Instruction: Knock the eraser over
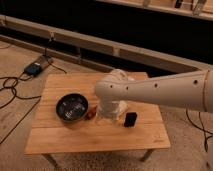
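The eraser (130,119) is a small black block with rounded corners. It stands on the wooden table (95,137), right of the middle. My white arm reaches in from the right and bends down over the table's middle. The gripper (107,117) hangs at the arm's lower end, just left of the eraser, between it and a small red object (91,112). A small gap shows between the gripper and the eraser.
A dark metal bowl (72,107) sits on the left half of the table, next to the red object. The white blocks are mostly hidden behind my arm. Cables and a power unit (35,67) lie on the floor at the left. A low ledge runs behind the table.
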Action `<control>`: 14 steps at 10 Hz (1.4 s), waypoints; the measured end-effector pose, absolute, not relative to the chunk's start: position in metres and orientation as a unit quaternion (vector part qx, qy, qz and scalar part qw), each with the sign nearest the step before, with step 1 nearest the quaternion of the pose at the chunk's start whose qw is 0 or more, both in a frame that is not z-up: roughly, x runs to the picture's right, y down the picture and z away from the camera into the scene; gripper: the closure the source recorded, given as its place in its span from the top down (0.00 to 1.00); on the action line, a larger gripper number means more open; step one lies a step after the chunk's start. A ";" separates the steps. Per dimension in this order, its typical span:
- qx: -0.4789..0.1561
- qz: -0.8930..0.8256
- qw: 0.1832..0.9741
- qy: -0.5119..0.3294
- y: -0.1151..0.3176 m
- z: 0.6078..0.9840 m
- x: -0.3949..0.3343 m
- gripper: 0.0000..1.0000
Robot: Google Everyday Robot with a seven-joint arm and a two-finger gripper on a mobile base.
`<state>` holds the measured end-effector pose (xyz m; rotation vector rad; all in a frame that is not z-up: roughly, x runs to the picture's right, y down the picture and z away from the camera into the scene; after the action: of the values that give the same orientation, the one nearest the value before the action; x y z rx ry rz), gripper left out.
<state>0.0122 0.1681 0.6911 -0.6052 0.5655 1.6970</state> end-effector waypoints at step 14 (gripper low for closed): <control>-0.258 0.716 0.599 0.248 0.162 0.777 0.097 0.65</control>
<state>0.0966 0.1619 0.7773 -0.5979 0.5750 1.6610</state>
